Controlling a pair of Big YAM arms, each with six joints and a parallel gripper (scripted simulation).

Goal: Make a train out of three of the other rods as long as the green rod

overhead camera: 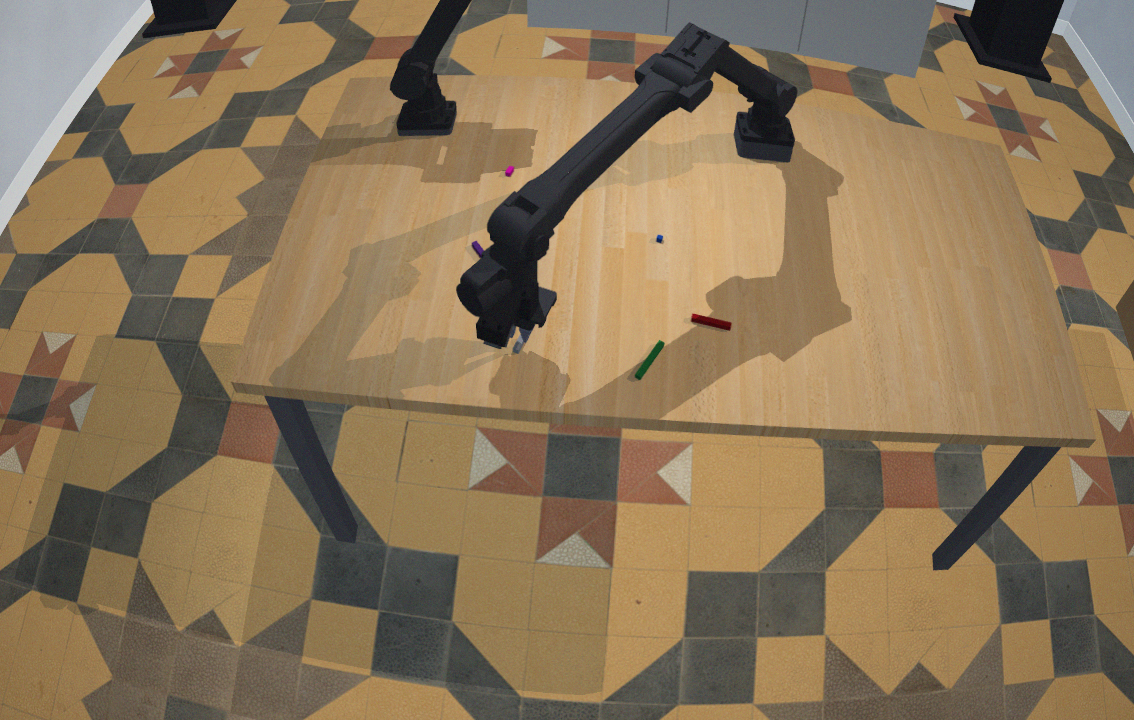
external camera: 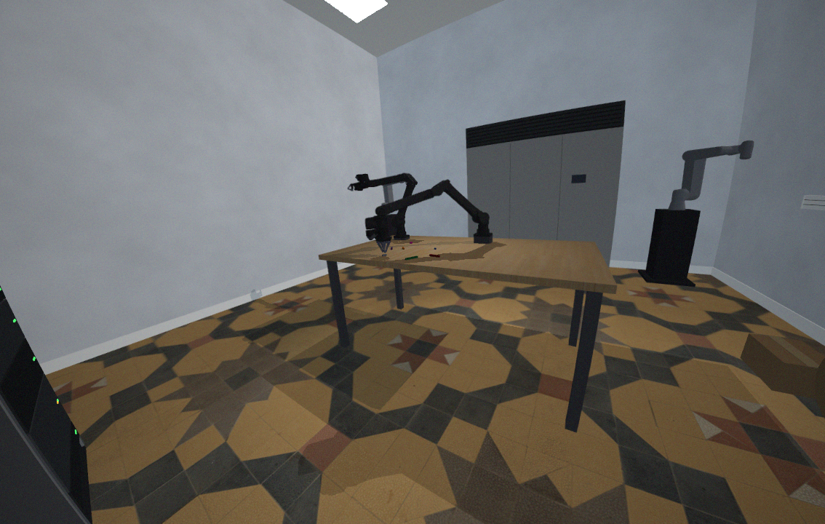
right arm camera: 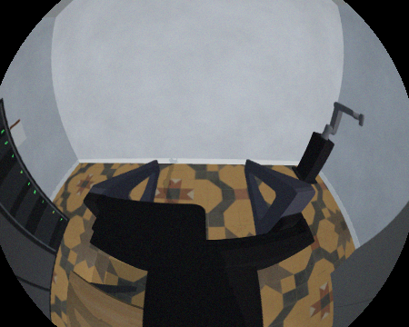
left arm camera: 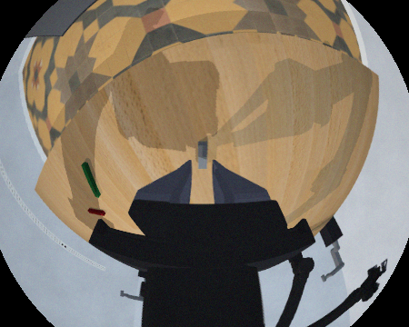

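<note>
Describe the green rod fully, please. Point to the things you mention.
The green rod [overhead camera: 649,360] [external camera: 411,257] [left arm camera: 91,180] is a slim, straight, plain stick in dark green; its material is unclear. It lies flat on the wooden table [overhead camera: 911,358] [external camera: 532,263] [left arm camera: 241,59], slanted, near the front edge, beside but apart from the red rod [overhead camera: 711,322] [external camera: 434,255] [left arm camera: 96,212]. No gripper touches it.

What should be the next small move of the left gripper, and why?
Probably close the left gripper gently on the grey rod: its open fingertips seem lined up, with a gap each side, and no train shows.
</note>
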